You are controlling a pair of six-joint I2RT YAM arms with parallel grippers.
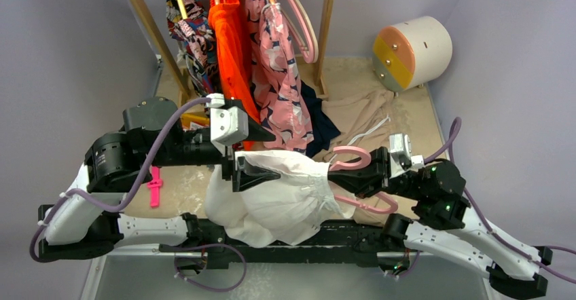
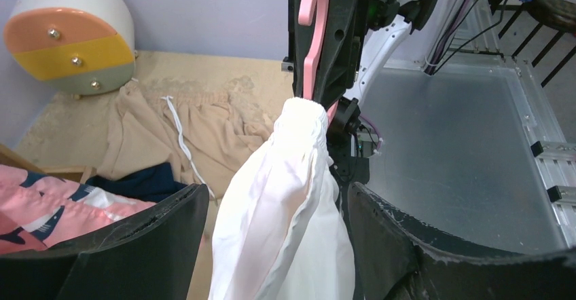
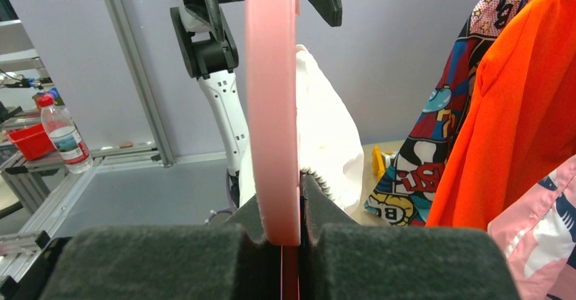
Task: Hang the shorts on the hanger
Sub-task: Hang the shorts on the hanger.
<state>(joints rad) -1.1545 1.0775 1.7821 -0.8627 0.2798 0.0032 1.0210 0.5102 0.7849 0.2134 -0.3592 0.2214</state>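
The white shorts [image 1: 285,201] hang bunched from the pink hanger [image 1: 351,153], the gathered waistband threaded over one of its arms. My right gripper [image 1: 336,171] is shut on the hanger [image 3: 272,110] near its hook and holds it edge-on above the table's front. My left gripper [image 2: 278,193] is open, one black finger on each side of the shorts [image 2: 285,205], with a gap on both sides. In the left wrist view the hanger [image 2: 312,35] stands upright in the right gripper [image 2: 333,49]. Part of the hanger's arms is hidden under the fabric.
A tan garment [image 1: 367,106] with a white cord lies on the table behind. A wooden rack holds an orange garment [image 1: 231,49], a pink patterned one [image 1: 278,76] and another pink hanger [image 1: 302,22]. A round drum [image 1: 411,52] sits back right; a pink clip [image 1: 155,186] lies left.
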